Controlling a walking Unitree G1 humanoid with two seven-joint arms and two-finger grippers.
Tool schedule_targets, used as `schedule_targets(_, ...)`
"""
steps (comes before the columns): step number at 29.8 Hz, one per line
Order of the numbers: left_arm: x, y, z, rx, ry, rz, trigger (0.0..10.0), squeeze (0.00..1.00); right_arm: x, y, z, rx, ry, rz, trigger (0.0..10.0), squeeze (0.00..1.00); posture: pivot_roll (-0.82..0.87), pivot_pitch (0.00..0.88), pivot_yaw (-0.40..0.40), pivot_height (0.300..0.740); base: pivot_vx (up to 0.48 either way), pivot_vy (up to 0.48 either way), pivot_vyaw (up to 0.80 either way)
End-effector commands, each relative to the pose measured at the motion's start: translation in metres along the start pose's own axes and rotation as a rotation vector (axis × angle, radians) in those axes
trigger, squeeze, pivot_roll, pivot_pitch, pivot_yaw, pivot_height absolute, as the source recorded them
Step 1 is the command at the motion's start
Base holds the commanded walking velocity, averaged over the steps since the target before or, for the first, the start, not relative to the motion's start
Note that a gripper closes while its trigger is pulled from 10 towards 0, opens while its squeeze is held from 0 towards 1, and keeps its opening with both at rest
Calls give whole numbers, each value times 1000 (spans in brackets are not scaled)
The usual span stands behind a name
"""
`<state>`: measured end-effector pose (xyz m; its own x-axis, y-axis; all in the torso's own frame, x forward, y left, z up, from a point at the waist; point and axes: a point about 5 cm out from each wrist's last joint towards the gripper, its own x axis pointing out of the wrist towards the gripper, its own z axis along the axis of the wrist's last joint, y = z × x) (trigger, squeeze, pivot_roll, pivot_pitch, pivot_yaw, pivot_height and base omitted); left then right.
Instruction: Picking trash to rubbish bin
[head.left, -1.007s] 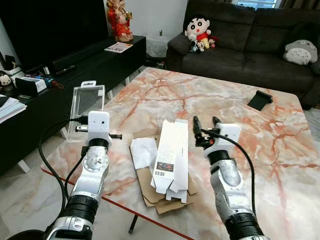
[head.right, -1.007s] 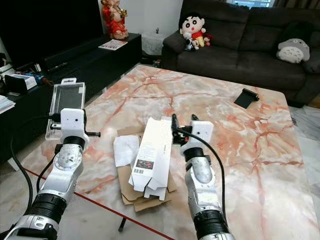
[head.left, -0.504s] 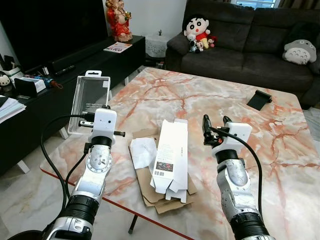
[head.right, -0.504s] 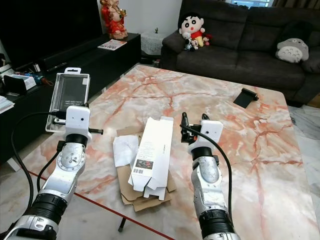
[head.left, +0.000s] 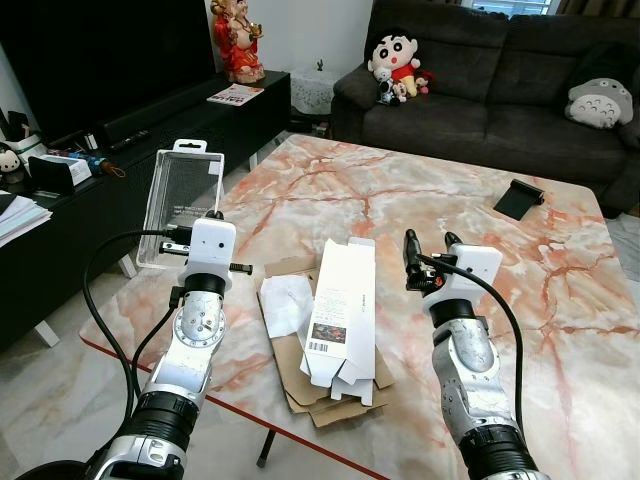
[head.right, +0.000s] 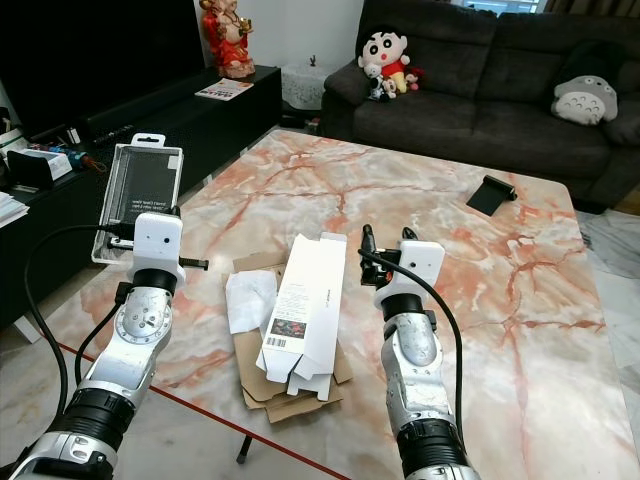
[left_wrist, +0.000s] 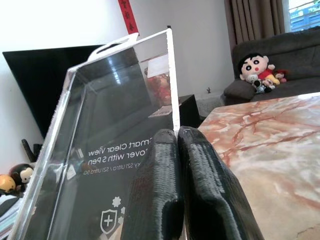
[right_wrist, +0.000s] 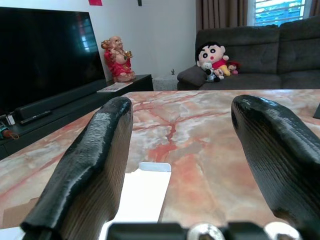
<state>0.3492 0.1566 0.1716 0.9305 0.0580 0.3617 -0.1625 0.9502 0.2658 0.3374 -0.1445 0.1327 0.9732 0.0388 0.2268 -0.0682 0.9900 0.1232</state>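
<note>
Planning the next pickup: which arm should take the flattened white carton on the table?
The right. Its end effector is open and hovers just beside the white carton, while the left end effector is shut on the clear plastic case.

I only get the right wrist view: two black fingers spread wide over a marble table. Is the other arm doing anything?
Observer: Yes. The left pincer is shut on a clear plastic phone-case package, held upright above the table's left edge.
Operator: What is that white corner between my fingers?
Observer: The end of a flattened white carton, lying on brown cardboard beside a white paper piece.
Operator: Is my right pincer touching it?
Observer: No. It hangs open in the air to the right of the carton.
Operator: Anything else on the marble table?
Observer: A small black object near the far right corner, by the sofa.
</note>
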Motion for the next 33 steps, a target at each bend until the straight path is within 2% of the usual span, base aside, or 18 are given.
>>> schedule_targets(1, -1, -1, 4, 13, -29, -15, 10000, 0, 1, 1, 4, -1, -13, 3, 10000, 0, 157, 0, -31, 740, 0, 0, 0)
schedule_targets(13, -1, 0, 4, 10, -38, -17, 10000, 0, 1, 1, 3, -5, -10, 7, 10000, 0, 154, 0, -27, 740, 0, 0, 0)
schedule_targets(33, -3, -1, 3, 4, -37, -21, 10000, 0, 0, 1, 1, -4, -5, 11, 10000, 0, 150, 0, -27, 740, -308, 0, 0)
